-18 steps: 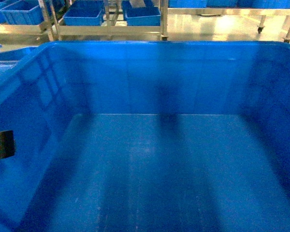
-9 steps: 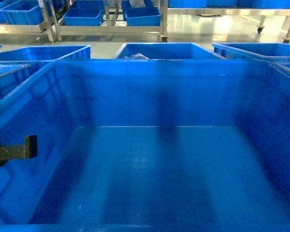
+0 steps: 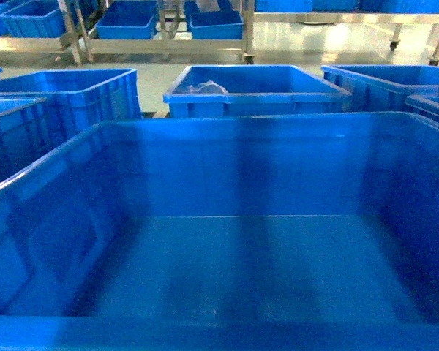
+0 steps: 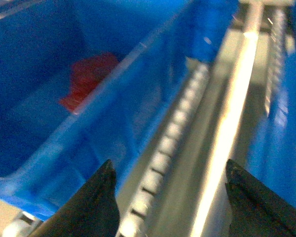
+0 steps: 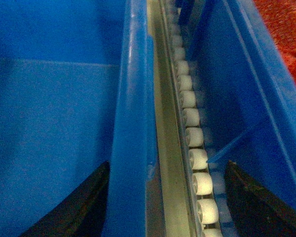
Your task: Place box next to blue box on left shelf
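Observation:
The box (image 3: 241, 263), a large bright-blue crate, fills the lower head view, and its inside shows nothing in it. Only a sliver of my left gripper shows in the head view, at its left edge. In the right wrist view my right gripper (image 5: 167, 168) is open. Its jaws straddle the box's right rim (image 5: 135, 98) without touching it, one finger inside the box (image 5: 54, 123). In the blurred left wrist view my left gripper (image 4: 168, 165) is open over a roller track (image 4: 163, 158). A blue box (image 4: 54, 98) holding something red lies to its left and another blue wall (image 4: 281, 123) to its right.
Several more blue crates stand behind the box, among them one at centre (image 3: 252, 88) and one at left (image 3: 66, 91). Metal racks with crates (image 3: 161, 29) line the back. A white roller track (image 5: 195, 133) and a neighbouring crate (image 5: 246, 84) flank the box's right side.
The box has sunk lower in the head view, uncovering the crates behind it. The left finger seen at the box's left wall has almost gone out of the head view.

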You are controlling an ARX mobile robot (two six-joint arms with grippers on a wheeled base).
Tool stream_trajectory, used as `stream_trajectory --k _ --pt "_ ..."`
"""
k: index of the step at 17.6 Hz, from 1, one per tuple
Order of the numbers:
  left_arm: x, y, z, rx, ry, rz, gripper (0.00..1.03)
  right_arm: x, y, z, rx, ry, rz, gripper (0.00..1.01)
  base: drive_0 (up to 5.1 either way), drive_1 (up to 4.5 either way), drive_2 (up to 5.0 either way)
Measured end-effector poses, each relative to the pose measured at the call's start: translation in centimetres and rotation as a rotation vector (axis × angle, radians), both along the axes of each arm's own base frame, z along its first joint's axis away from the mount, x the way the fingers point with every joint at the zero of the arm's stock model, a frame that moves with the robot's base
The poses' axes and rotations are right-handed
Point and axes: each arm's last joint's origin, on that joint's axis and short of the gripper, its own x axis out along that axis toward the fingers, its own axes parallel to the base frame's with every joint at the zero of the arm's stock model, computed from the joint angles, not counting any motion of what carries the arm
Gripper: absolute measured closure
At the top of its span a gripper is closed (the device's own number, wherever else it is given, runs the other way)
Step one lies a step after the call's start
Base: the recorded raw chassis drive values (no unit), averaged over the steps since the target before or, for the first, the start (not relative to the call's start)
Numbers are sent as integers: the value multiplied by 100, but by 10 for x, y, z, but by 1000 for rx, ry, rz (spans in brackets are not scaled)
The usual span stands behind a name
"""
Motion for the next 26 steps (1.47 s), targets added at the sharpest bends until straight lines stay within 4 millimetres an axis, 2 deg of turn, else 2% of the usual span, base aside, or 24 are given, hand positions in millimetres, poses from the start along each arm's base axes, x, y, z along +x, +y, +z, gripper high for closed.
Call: stream_trajectory --k 2,3,4,5,10,11,12,14,16,17,22,26 --pt "0 1 18 -29 -151 31 20 -2 3 19 2 -141 -22 15 0 0 0" --pt "-1 -6 28 -49 -226 -8 9 -3 6 37 15 -248 -22 2 0 0 0" --pt "-2 -10 32 -46 -251 -38 3 -5 7 45 20 -291 -34 2 0 0 0" --pt "-2 -11 34 -34 -253 -48 6 -7 7 48 16 -305 -50 3 0 0 0" --pt "-7 -10 40 -11 -287 -50 5 -8 5 47 -14 -310 -80 3 0 0 0" --pt "-7 -8 39 -30 -341 -101 9 -7 5 47 10 -381 -56 6 0 0 0" --pt "-27 16 16 -41 -435 -396 41 -28 -4 22 114 -637 107 39 0 0 0" --pt "-41 27 -1 -32 -419 -463 69 -42 -9 9 112 -655 115 66 0 0 0" --pt "-52 37 -11 -29 -424 -450 94 -53 -18 -3 115 -646 131 92 0 0 0" --pt "-57 40 -15 -30 -426 -456 102 -57 -23 -6 106 -654 106 100 0 0 0" --pt "-76 59 -31 -32 -419 -459 102 -76 -22 -23 110 -649 119 100 0 0 0" --pt "-86 59 -36 -31 -424 -462 102 -86 -22 -29 110 -654 119 100 0 0 0"
